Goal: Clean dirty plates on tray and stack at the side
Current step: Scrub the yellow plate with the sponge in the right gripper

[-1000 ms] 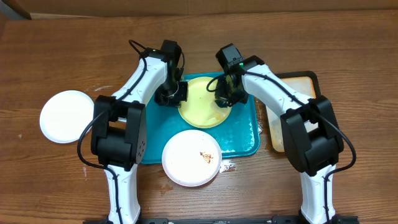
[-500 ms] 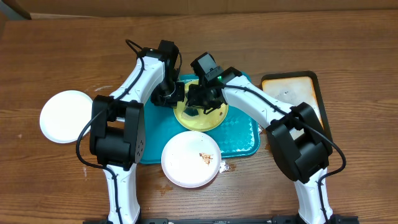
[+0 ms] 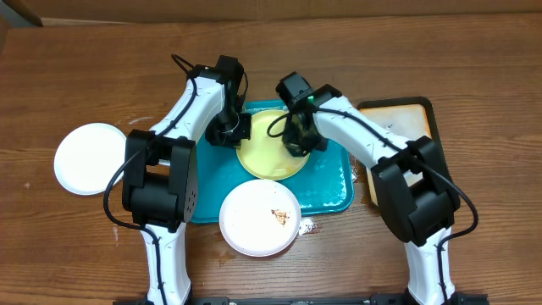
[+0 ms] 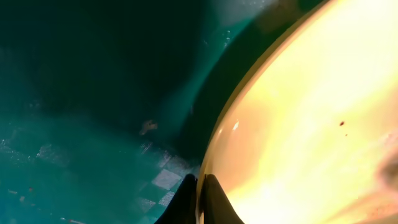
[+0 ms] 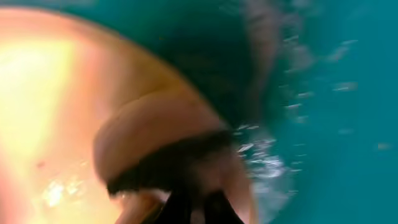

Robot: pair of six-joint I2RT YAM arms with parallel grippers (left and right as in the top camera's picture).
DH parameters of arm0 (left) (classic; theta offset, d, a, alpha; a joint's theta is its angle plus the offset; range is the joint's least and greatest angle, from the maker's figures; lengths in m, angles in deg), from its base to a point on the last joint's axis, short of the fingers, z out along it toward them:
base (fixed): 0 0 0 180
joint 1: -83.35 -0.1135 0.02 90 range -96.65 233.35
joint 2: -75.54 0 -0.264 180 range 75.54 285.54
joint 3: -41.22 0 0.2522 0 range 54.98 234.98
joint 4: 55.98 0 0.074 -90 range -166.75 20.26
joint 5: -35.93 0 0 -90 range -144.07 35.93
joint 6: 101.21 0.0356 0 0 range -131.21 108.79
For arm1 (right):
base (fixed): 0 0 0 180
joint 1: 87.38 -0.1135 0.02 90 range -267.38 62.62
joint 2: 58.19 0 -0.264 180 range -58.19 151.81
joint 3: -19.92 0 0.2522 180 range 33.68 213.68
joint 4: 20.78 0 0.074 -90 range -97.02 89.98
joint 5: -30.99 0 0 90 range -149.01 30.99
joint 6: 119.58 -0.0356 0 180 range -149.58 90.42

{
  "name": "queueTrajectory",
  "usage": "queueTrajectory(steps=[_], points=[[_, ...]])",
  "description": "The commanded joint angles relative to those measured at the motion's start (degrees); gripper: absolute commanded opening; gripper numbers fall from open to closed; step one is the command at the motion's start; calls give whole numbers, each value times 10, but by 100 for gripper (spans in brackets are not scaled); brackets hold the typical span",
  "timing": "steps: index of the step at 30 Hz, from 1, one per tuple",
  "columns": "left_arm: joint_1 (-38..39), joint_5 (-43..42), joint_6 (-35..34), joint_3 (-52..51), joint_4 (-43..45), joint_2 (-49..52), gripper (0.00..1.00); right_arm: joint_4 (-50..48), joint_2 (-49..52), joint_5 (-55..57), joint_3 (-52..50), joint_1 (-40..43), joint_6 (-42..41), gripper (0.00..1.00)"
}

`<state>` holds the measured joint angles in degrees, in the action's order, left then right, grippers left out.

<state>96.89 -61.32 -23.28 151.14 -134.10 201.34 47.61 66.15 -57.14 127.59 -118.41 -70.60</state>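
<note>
Overhead: brown wooden table (image 3: pixel 474 68), pale strip along its far edge. 2 trays: teal tray (image 3: pixel 326 182) at centre, tan black-rimmed tray (image 3: pixel 398 114) just beside its right rim, partly under the right arm. 3 plates: yellow-green plate (image 3: pixel 269 148) on the teal tray's far half; white plate (image 3: pixel 89 158) on bare wood, well apart at left; smeared white plate (image 3: pixel 254 216) overhanging the teal tray's near rim. Open wood along the far side and at both outer corners. At the yellow-green plate's left edge, left gripper (image 3: pixel 233 130); over its right part, right gripper (image 3: pixel 298 137).

Left wrist: fingers (image 4: pixel 183 211) pinched tight on the yellow-green rim, textured teal base alongside.

Right wrist: blurred. Fingertips nearly together, gripping a tan lump (image 5: pixel 161 149) with a dark band; yellow-green plate at left, teal tray at right.
</note>
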Motion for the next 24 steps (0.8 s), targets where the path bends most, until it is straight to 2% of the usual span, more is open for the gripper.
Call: queueTrajectory(steps=[1,5,14,24], points=[[4,17,3,3,-7,5,4,-5,1,71,-3,19,2,4],[5,19,5,3,-8,5,4,-69,1,-49,-3,15,86,4],[9,19,10,3,-8,5,4,-188,1,-240,-3,-16,76,4],[9,17,5,3,0,5,4,-183,1,-209,-3,-59,25,4]])
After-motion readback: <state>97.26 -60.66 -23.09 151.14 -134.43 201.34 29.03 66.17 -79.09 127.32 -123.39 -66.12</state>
